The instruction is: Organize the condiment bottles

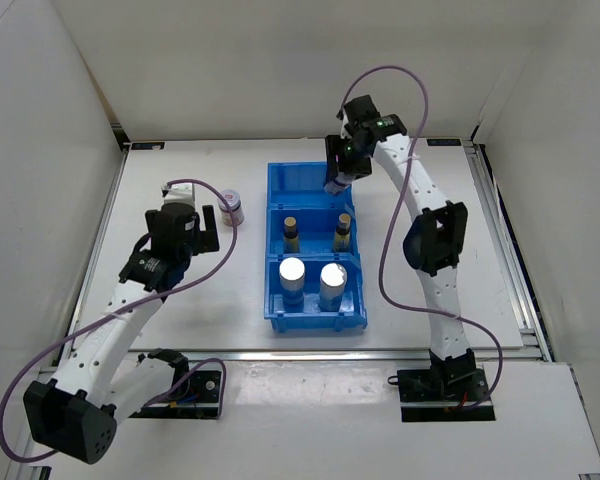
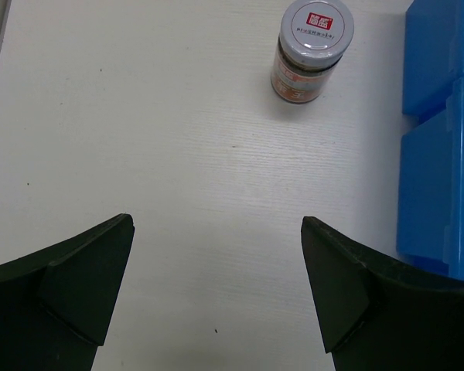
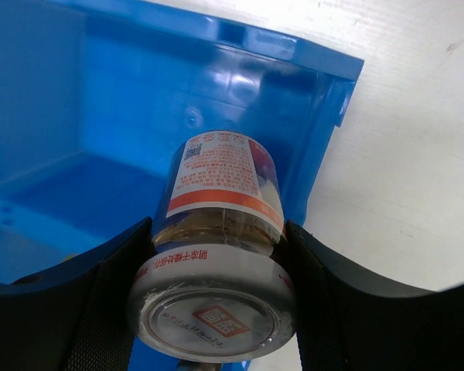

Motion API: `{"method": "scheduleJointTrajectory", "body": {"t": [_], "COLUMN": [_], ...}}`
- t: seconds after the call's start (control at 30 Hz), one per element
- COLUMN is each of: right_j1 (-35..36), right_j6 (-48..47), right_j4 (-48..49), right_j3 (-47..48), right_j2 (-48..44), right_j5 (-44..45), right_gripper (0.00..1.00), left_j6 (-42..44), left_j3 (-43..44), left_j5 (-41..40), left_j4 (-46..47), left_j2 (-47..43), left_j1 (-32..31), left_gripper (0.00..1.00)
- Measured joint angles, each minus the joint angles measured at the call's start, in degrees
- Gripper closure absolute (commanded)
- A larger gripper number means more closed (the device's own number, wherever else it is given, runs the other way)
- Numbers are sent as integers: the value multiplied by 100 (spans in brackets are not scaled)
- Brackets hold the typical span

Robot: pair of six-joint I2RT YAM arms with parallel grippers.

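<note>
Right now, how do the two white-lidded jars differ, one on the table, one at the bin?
The table jar stands outside the blue bin; the held jar hangs at the bin's far compartment. The table jar is untouched, ahead of the open left gripper; the held jar is clamped in the right gripper. Both have red-marked white lids.

Smooth, glossy moulded plastic with bright reflections: blue bin (image 3: 77, 116). Clear shiny body and printed paper-like label: jar (image 3: 220, 193); its white lid (image 3: 213, 321) is smooth with a sheen. Matt white, faintly grained: table (image 2: 178, 154). Matt black, smooth: fingers (image 2: 69, 286) of left gripper (image 2: 216, 222). Bright metallic: shaker lids (image 1: 292, 268).
</note>
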Motion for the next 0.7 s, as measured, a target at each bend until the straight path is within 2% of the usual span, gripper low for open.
{"method": "scheduleJointTrajectory", "body": {"t": [0.1, 0.23, 0.33, 0.5, 0.57, 0.67, 0.7], "right_j1": [-24, -50, -59, -61, -61, -59, -59], "right_j6": [-57, -98, -127, -149, -149, -149, -149], "right_j4": [-4, -4, 0, 28, 37, 50, 46], "right_j3": [-2, -4, -7, -7, -9, -50, -59], "right_j2": [369, 621, 654, 664, 675, 675, 675], "right_j5": [-24, -31, -33, -33, -33, -26, -20], "right_gripper": [95, 88, 71, 55, 44, 39, 28], "left_j6": [2, 17, 44, 48, 48, 48, 48], "left_j3": [0, 0, 0, 0, 0, 0, 0], "left_j5": [-17, -24, -48, -92, -107, -116, -120], "left_j4": [0, 0, 4, 2, 4, 4, 2], "left_j2": [76, 149, 168, 212, 212, 212, 212], "left_j1": [0, 0, 0, 0, 0, 0, 0], "left_gripper": [0, 0, 0, 0, 0, 0, 0]}}
